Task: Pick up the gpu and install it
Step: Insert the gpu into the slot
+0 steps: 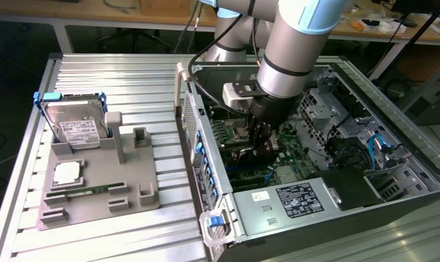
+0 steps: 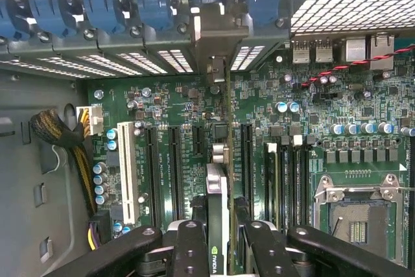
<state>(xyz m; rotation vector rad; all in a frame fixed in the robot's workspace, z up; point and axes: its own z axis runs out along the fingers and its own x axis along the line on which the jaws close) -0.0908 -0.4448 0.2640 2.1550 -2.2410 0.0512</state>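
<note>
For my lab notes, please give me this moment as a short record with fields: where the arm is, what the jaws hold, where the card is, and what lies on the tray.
arm position: gripper lowered inside the open computer case, over the motherboard
jaws: closed on the gpu, held edge-on
gpu position: standing among the expansion slots, its metal bracket at the case's rear slot openings; full seating cannot be judged
tray on the exterior view's left: hard drive, processor, memory stick
</note>
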